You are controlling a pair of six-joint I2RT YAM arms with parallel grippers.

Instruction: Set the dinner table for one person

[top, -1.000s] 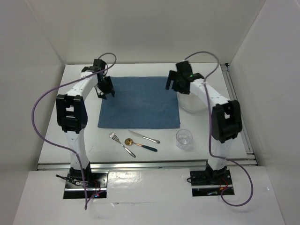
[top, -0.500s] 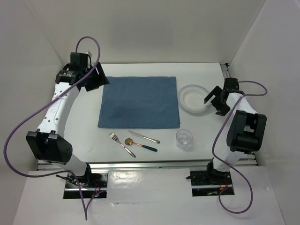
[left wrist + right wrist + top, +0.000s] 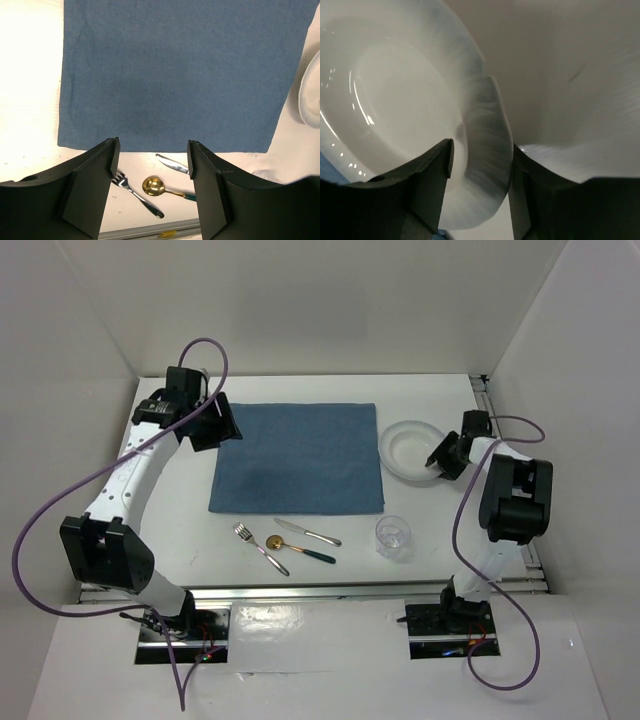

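The left end effector (image 3: 207, 426) hangs released above the far left corner of the blue placemat (image 3: 297, 458), its two dark fingers (image 3: 95, 185) standing well apart with nothing between them; through the gap its wrist camera looks down on the cloth and, past its near edge, on the fork (image 3: 135, 192), the gold-bowled spoon (image 3: 152, 186) and the tip of the knife (image 3: 172, 163). The right end effector (image 3: 443, 455) is low over at the right side, its jaws straddling the right rim of the white plate (image 3: 405, 450): one finger sits over the plate's inner slope, the other outside the edge. The rim is blurred in the close view, and I cannot tell whether the fingers pinch it or merely stand around it. The plate rests on the bare desk (image 3: 200, 540) just to the right of the placemat. The desk itself is a broad, flat white top, much wider than the cloth, with a metal rail along its front edge, filling the floor of the white-walled booth. The cutlery lies slanted in a loose cluster in front of the placemat, and a clear glass (image 3: 392, 536) stands upright to its right.
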